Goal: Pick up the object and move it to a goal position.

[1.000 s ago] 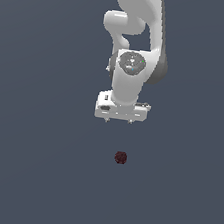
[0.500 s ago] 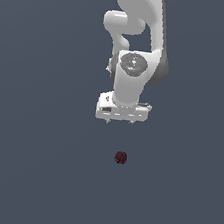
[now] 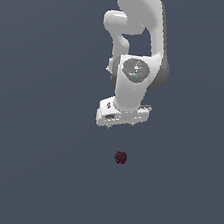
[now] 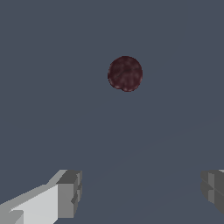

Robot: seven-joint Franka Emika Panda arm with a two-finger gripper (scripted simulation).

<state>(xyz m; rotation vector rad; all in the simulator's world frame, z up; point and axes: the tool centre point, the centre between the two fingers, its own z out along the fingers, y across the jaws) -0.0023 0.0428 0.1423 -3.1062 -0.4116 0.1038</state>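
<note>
In the exterior view, 1 small ball (image 3: 120, 157) is sitting alone on a flat gray floor (image 3: 29, 173). The ball is round and very dark red, almost black, with a bumpy, spotty look. It is much smaller than the robot's hand. No box or bowl is showing, and nothing is holding the ball.

Farther back, the white gripper (image 3: 121, 126) is hanging over the floor, near the ball but not touching it. The wrist view is showing its 2 gray fingertips (image 4: 70, 192) standing wide apart with nothing between them, and the ball (image 4: 125, 73) is lying out past them. Behind the gripper, the big white arm (image 3: 138, 32) is reaching up out of the picture.
</note>
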